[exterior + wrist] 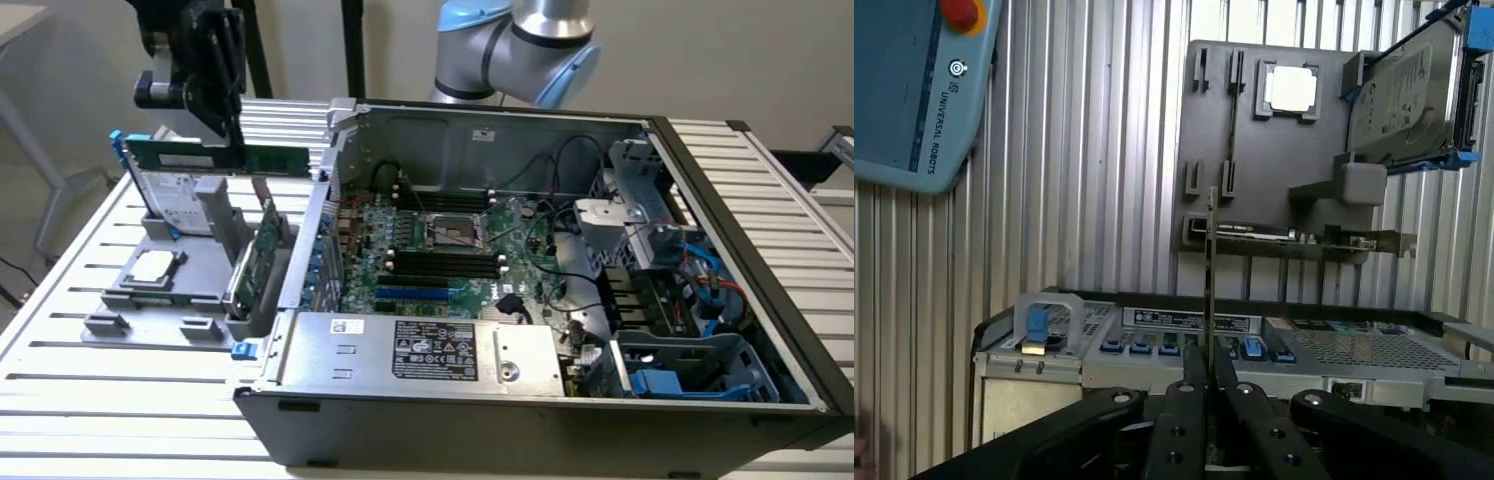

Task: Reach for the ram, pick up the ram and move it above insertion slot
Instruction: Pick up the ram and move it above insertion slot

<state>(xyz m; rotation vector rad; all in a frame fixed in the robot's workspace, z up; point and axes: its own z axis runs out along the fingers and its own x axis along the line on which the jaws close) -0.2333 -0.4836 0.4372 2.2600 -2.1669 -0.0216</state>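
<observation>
"UNIVERSAL ROBOTS" is printed in dark letters on the blue-grey teach pendant (914, 90), beside a round logo. Labels are seen on the power supply (434, 352), but their print cannot be read.

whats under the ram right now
The ram, clamped in the end effector, hangs above the grey parts holder, clear of its hard drive. The holder's slots beneath are in plain view.

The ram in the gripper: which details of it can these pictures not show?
- Exterior view: the gripper covers the middle of the ram; its chips are too small to count.
- Wrist view: the ram stands edge-on, so neither face shows; the fingers hide its near end.
</observation>
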